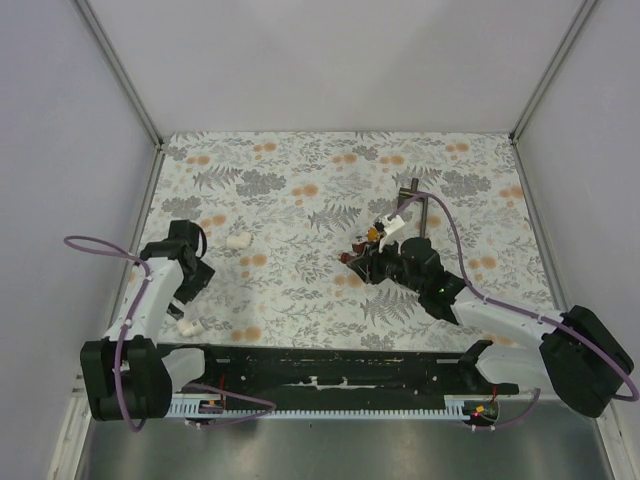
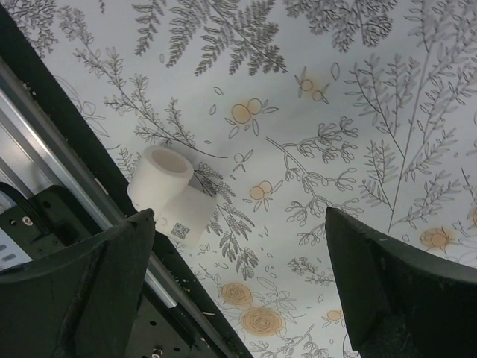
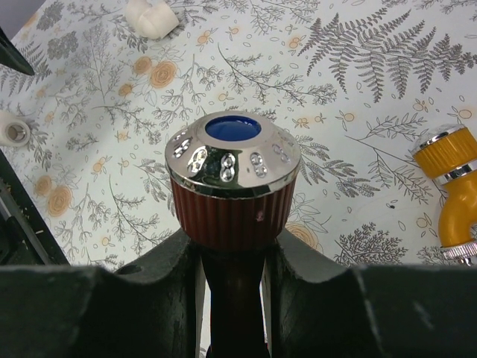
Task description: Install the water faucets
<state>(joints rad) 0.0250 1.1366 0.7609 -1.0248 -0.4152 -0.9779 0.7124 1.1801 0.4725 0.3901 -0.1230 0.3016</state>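
Note:
My right gripper (image 1: 362,262) is shut on the reddish-brown faucet (image 1: 352,257) near the middle of the table. In the right wrist view the fingers (image 3: 171,276) clamp its stem just under the ribbed knob (image 3: 232,201), which has a chrome cap with a blue centre. The orange faucet (image 3: 451,186) lies on the cloth to the right, also in the top view (image 1: 377,233) just behind the gripper. My left gripper (image 1: 190,292) is open and empty (image 2: 238,283) above the cloth, beside a white elbow fitting (image 2: 168,195).
A dark T-shaped tool (image 1: 415,203) lies behind the orange faucet. White elbow fittings lie at the left (image 1: 238,241) and near the front rail (image 1: 190,326). The black rail (image 1: 330,370) runs along the near edge. Walls enclose the flowered table.

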